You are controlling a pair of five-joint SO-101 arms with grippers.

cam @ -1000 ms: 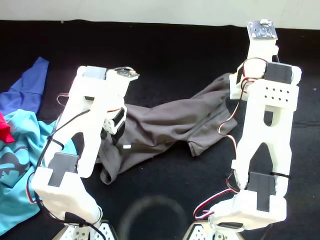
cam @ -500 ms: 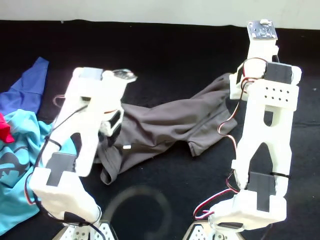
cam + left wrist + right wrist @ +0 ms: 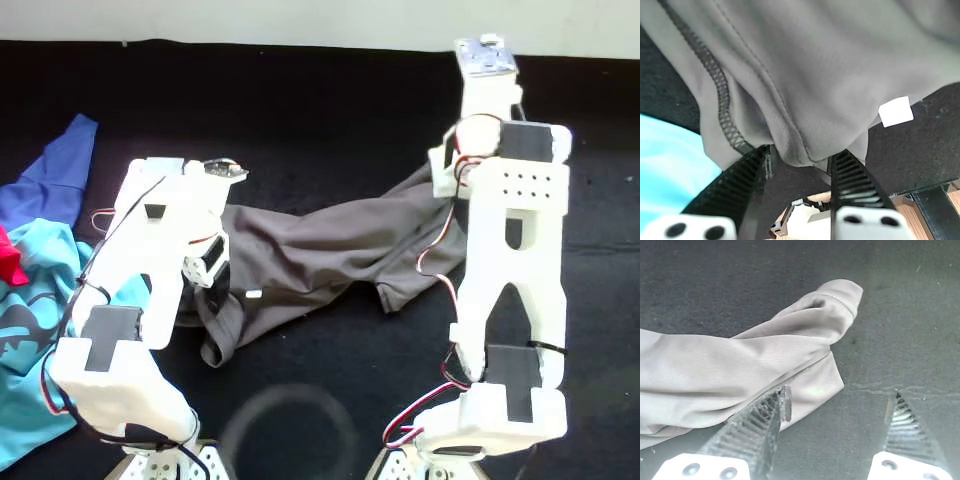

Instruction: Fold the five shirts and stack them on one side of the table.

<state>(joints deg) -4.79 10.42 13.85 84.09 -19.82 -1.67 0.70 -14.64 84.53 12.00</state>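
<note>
A grey shirt (image 3: 320,250) lies crumpled across the middle of the black table (image 3: 330,110). At the shirt's left end my left gripper (image 3: 200,275) is part open around a fold of the grey shirt (image 3: 805,75), which bunches between its black fingers (image 3: 742,175). A small white label (image 3: 896,111) hangs by the fold. My right gripper (image 3: 837,400) stands open well above the table beside the sleeve end of the grey shirt (image 3: 805,340). Nothing is between its fingers. In the high view the right gripper (image 3: 447,165) sits at the shirt's far right end.
A teal shirt (image 3: 30,330) with a dark print lies at the table's left edge, with a blue shirt (image 3: 50,180) behind it and a bit of red cloth (image 3: 10,258) on top. Teal cloth (image 3: 665,160) lies close beside the left gripper.
My left arm has drawn to the left and lower. My right arm has shifted left and farther back along the sleeve.
</note>
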